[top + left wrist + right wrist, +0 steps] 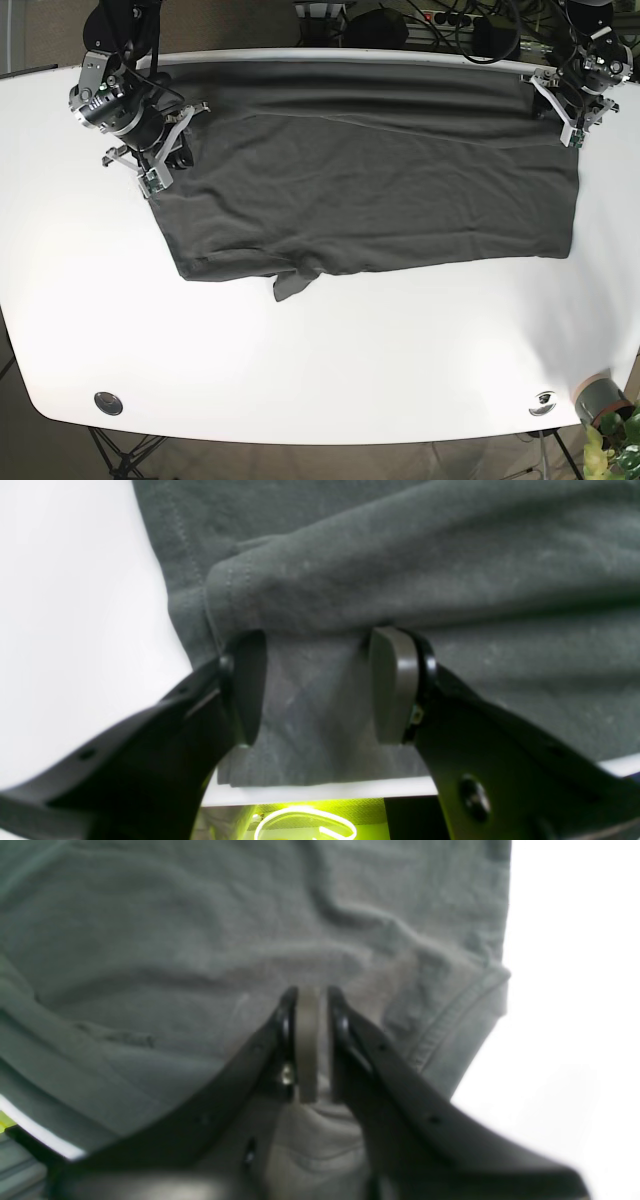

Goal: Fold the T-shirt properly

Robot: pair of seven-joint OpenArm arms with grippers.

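A dark grey T-shirt [370, 190] lies spread across the far half of the white table [300, 380], with a small flap hanging out at its near edge [290, 282]. My left gripper [320, 680] is open, its fingers [395, 685] resting on the T-shirt [400, 565] just below a raised fold, near the table's back edge; in the base view this left gripper [575, 125] is at the far right corner. My right gripper [312, 1050] is shut, with its empty fingers above the T-shirt [175, 940] near a hemmed edge; in the base view the right gripper [160, 168] is at the shirt's left corner.
Cables and equipment [400, 25] crowd the space behind the table. Two round fittings [108, 402] [543, 400] sit near the front edge. A potted plant [605, 410] stands off the front right corner. Below the back edge a yellow-green glow [300, 825] shows.
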